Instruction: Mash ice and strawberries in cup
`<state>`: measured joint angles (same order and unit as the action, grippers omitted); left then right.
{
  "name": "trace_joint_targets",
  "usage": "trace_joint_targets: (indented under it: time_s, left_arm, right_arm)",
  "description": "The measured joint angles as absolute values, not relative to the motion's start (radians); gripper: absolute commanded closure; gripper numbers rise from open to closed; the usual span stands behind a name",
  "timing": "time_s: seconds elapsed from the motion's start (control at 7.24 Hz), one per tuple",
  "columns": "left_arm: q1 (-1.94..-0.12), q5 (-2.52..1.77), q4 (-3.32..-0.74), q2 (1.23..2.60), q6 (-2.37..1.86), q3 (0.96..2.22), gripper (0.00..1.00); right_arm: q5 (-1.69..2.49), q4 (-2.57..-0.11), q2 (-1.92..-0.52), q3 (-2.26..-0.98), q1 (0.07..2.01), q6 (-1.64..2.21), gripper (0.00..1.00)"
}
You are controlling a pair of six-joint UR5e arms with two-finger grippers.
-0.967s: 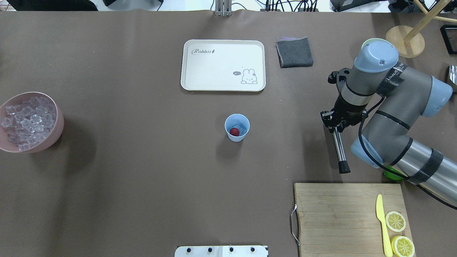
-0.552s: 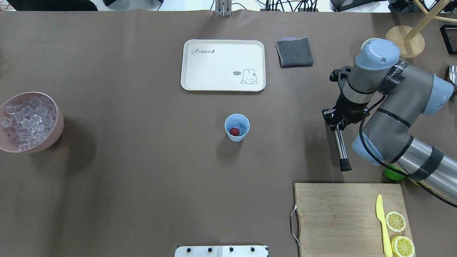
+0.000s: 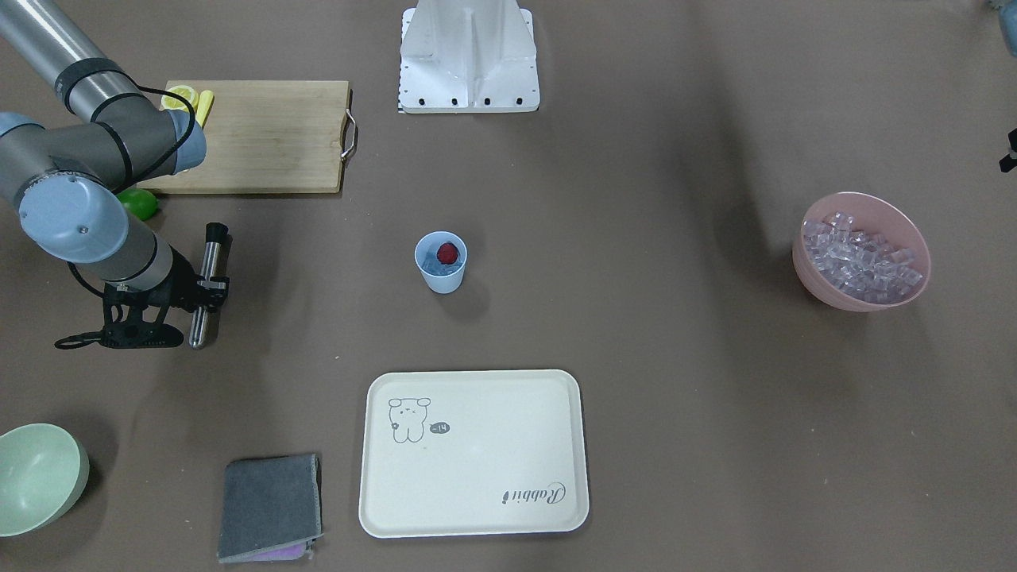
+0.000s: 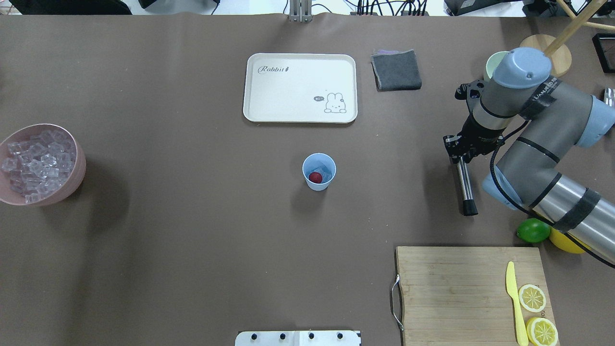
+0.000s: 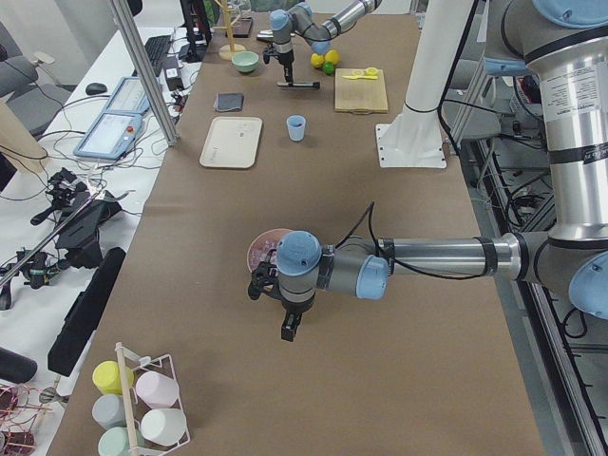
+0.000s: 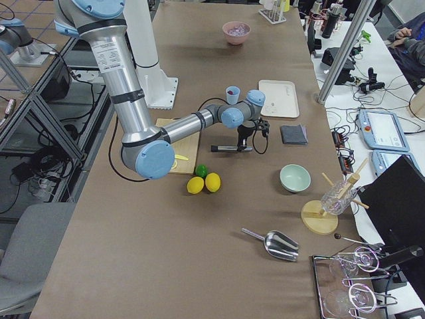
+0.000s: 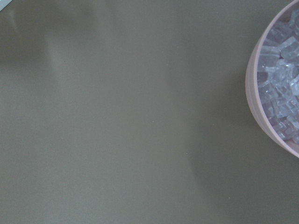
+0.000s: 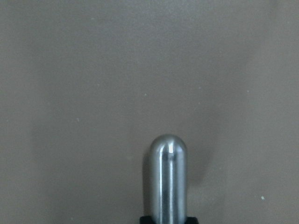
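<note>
The light-blue cup [image 4: 319,185] stands upright mid-table, also in the front view [image 3: 441,280]. Inside it lie the red strawberry [image 4: 315,177] and some clear ice [image 4: 327,172]. More ice [image 4: 36,163] fills a pink bowl [image 4: 72,190] at the far left. My right gripper [image 4: 460,154] is shut on a steel muddler [image 4: 464,185] with a black tip, held roughly level just above the table, far to the right of the cup. The right wrist view shows its rounded steel end [image 8: 167,179]. My left gripper [image 5: 288,332] hovers near the pink bowl [image 7: 254,107]; I cannot tell if it is open or shut.
A cream tray [image 4: 301,87] and a grey cloth [image 4: 396,70] lie at the far side. A wooden cutting board [image 4: 451,288] with a yellow knife [image 4: 513,298] and lemon slices sits at the near right. A lime [image 4: 533,230] lies beside it. A pale green bowl [image 3: 36,477] stands behind the right arm.
My right arm has carried the muddler farther from the cutting board. The cup and its contents have not moved.
</note>
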<state>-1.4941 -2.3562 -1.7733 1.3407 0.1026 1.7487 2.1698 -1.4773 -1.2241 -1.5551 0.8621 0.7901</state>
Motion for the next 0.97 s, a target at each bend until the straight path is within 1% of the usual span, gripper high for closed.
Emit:
trace_joint_targets:
  time_s: [0.14, 0.55, 0.83, 0.97]
  left_arm:
    - [-1.494, -2.356, -1.773, 1.341, 0.103, 1.749, 0.01]
    - [-1.494, -2.356, -1.773, 1.341, 0.103, 1.748, 0.01]
    - [-1.494, -2.356, -1.765, 1.344, 0.099, 1.742, 0.01]
    - [-1.494, -2.356, -1.718, 1.360, 0.095, 1.742, 0.01]
  right_arm:
    - [2.173, -1.476, -1.223, -1.554, 0.866, 0.790, 0.00]
    - [2.173, -1.475, -1.220, -1.563, 0.876, 0.790, 0.00]
    - [2.179, -1.481, -1.219, -1.592, 0.914, 0.790, 0.00]
    - [2.179, -1.484, -1.222, -1.617, 0.945, 0.789, 0.00]
